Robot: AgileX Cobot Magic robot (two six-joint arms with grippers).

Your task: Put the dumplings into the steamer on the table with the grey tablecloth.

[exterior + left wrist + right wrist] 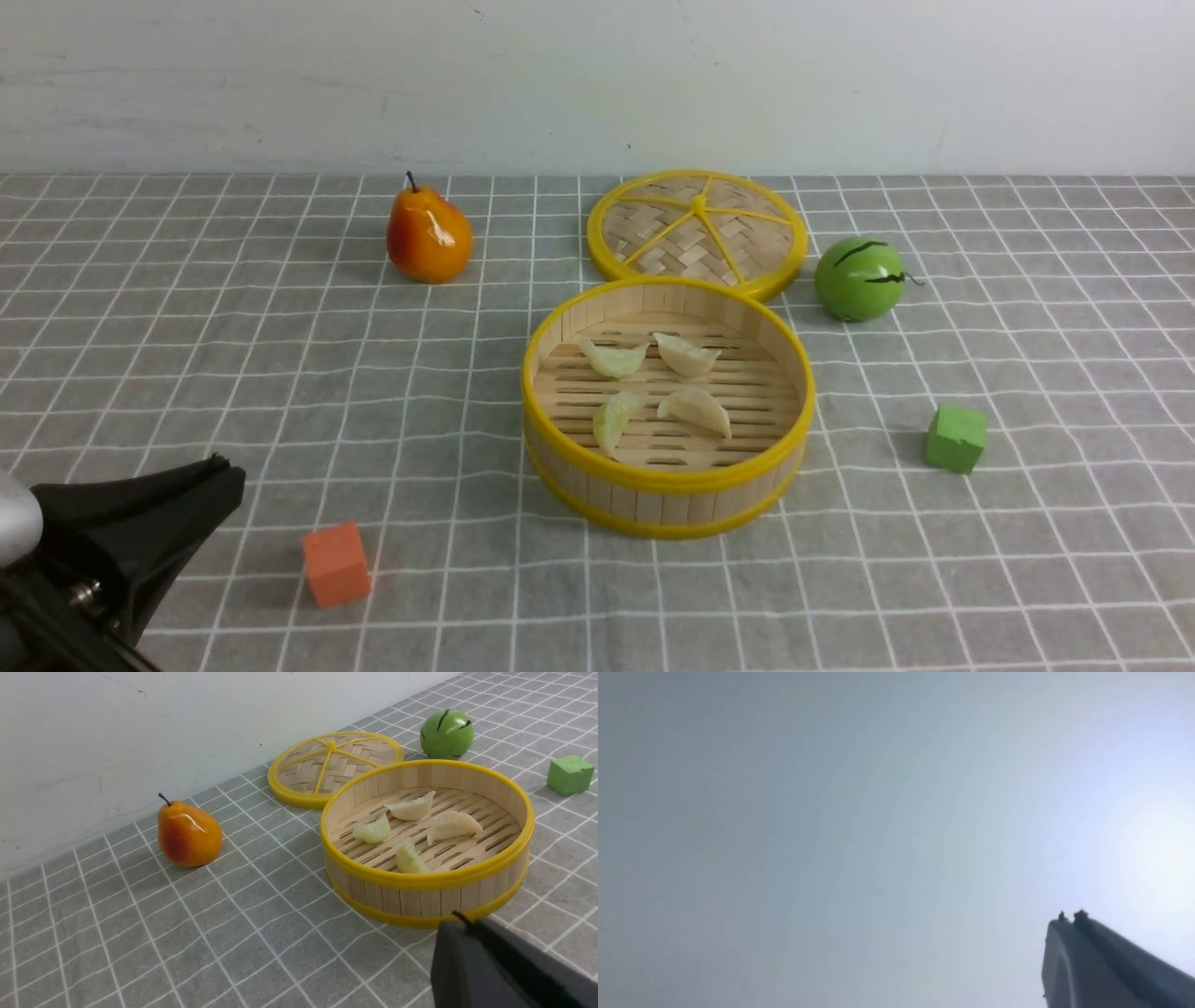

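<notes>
Clock is laid flat on the bench, 12 toward the wall.

- All four dumplings sit inside the steamer (667, 481), on the slatted floor. None shows on the grey tablecloth (187, 327).
- On the steamer floor: green dumpling (614, 358) at 10, white dumpling (686, 355) at 1, second green dumpling (616, 420) at 7, second white dumpling (695, 411) at 4. All lie apart from each other; the back pair are close at the tips.
- Long axes: back pair roughly 9–3, front green about 1–7, front white about 10–4.
- Left tool (219, 471): raised well above the near-left bench edge, jaws pinched together, holding nothing. Steamer lies at about 2 o'clock from it, well apart. The orange cube (336, 564) is just beside the tool.
- Right tool (1069, 914): out of the front view. Its wrist camera shows only a blank pale surface, jaws closed on nothing. I can't place it against the steamer, so left counts as the nearer arm.
- Not task items: lid (695, 233) flat at 12 of the steamer and touching its rim, pear (428, 235) at 10, green ball (859, 278) at 2, green cube (956, 437) at 3.

My read: loading looks complete, with no pick target left. If a dumpling needed re-seating, the left arm would reach in along 2 o'clock over the near rim.
</notes>
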